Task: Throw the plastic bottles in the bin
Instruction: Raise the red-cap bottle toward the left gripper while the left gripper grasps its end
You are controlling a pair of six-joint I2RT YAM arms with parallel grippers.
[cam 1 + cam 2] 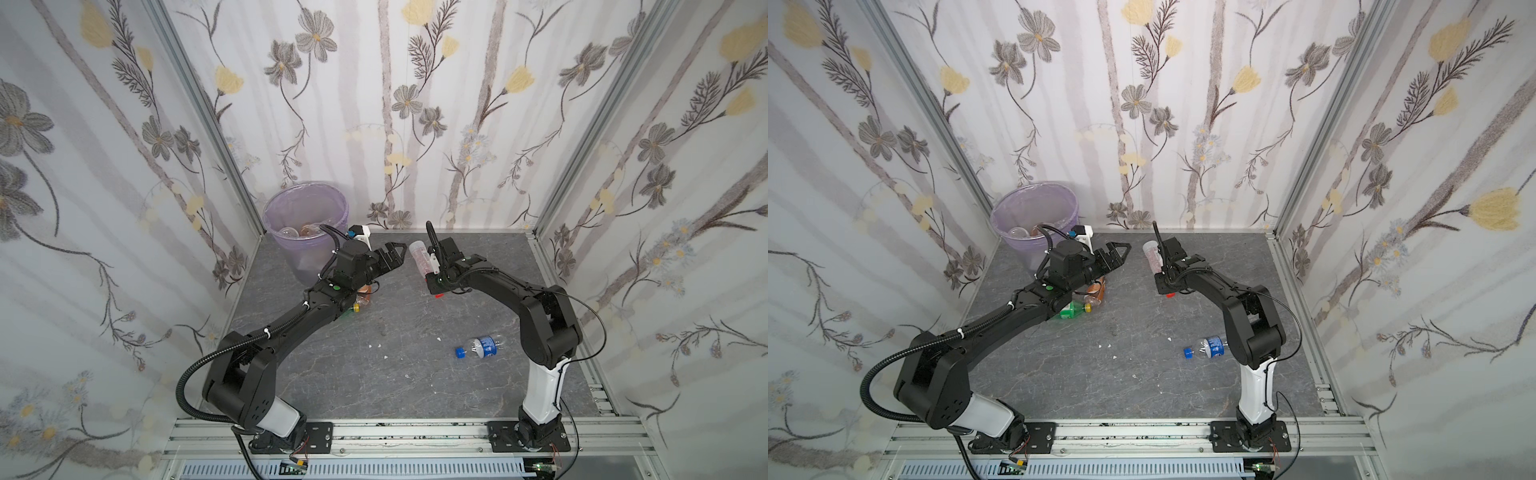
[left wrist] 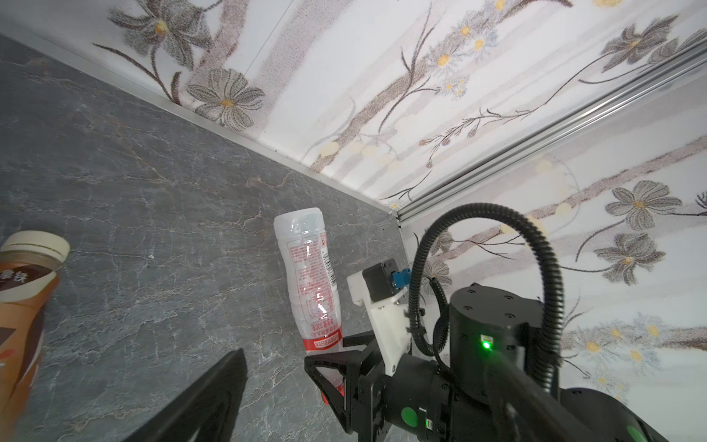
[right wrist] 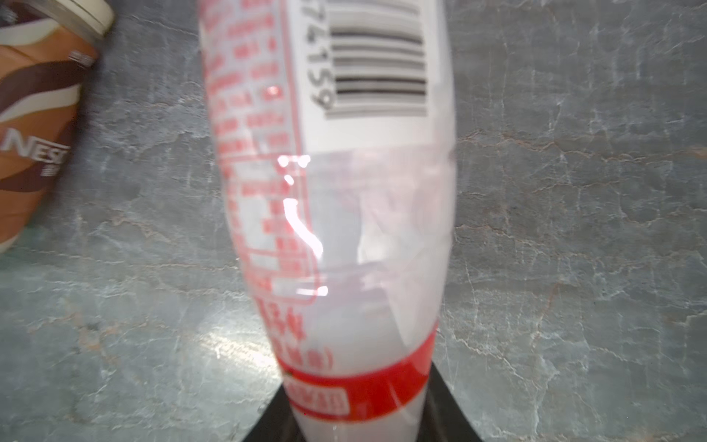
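Gripping red-labelled bottle [image 1: 419,259], right hand [image 1: 433,279] hangs well apart from bin [image 1: 291,253].

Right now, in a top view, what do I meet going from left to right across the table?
lilac-lined bin → open left gripper → red-labelled bottle, held off the surface → blue-labelled bottle, lying on its side

1. The bin [image 1: 305,195] stands in the back left corner of the table [image 1: 353,386], with bottles [image 1: 291,233] lying in it.
2. The left gripper [image 1: 399,254] hangs right of the bin, above the table.
3. Just right of that, the right gripper [image 1: 435,281] grips a drink bottle [image 1: 419,257] by its neck.
4. A coffee bottle [image 1: 1098,289] and a soda bottle [image 1: 1070,311] lie under the left arm [image 1: 291,324].
5. A water bottle [image 1: 484,347] lies front right, beside the right arm [image 1: 544,332].
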